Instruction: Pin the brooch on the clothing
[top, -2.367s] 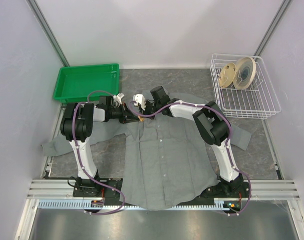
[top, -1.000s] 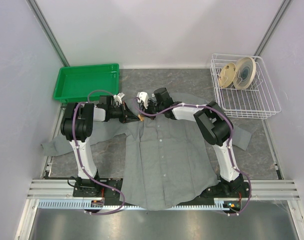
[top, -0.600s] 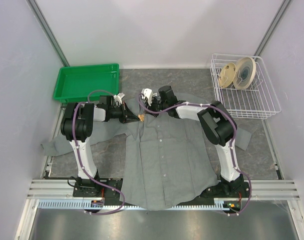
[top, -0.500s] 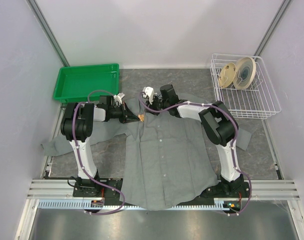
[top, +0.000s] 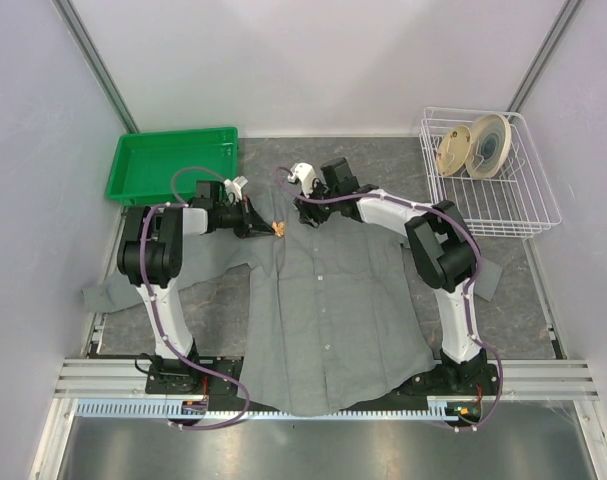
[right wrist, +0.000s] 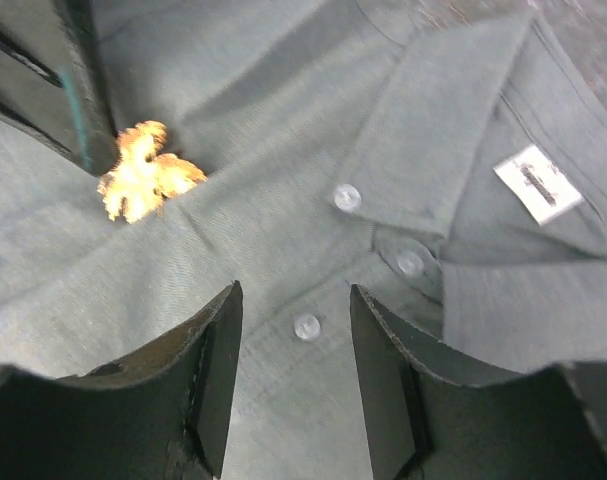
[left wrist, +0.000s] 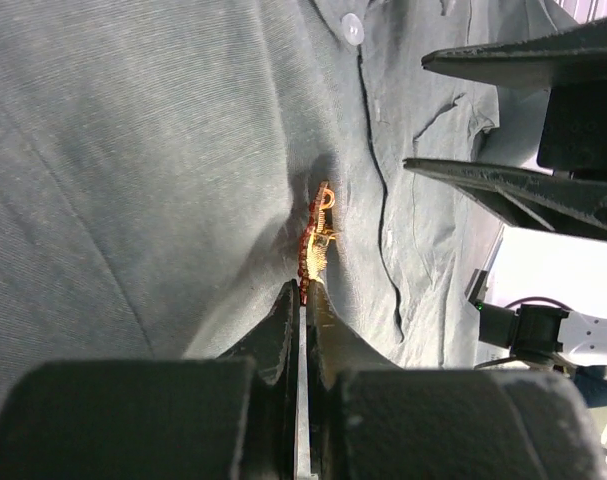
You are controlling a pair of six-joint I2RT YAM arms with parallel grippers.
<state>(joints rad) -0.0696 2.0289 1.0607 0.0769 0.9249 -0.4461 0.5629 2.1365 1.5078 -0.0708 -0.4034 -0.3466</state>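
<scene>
The clothing (top: pixel 328 300), a grey button-up shirt, lies spread flat on the table with its collar and white neck label (right wrist: pixel 536 183) at the far end. The brooch (top: pixel 279 229), small and orange-red, rests against the fabric left of the button row (left wrist: pixel 316 245) (right wrist: pixel 143 175). My left gripper (top: pixel 261 227) (left wrist: pixel 305 288) is shut on the brooch's lower end. My right gripper (top: pixel 305 208) (right wrist: pixel 295 290) hangs open above the placket, just below the collar, with a button (right wrist: pixel 307 326) between its fingers and nothing held. Its fingers (left wrist: pixel 503 185) show at the right of the left wrist view.
A green tray (top: pixel 173 165) stands at the far left. A white wire basket (top: pixel 488 175) holding round plates stands at the far right. The shirt's left sleeve (top: pixel 108 290) trails toward the left edge; the right sleeve lies behind the right arm.
My right gripper has opened and drawn back from the brooch toward the collar. The left gripper has shifted slightly farther back, staying shut on the brooch.
</scene>
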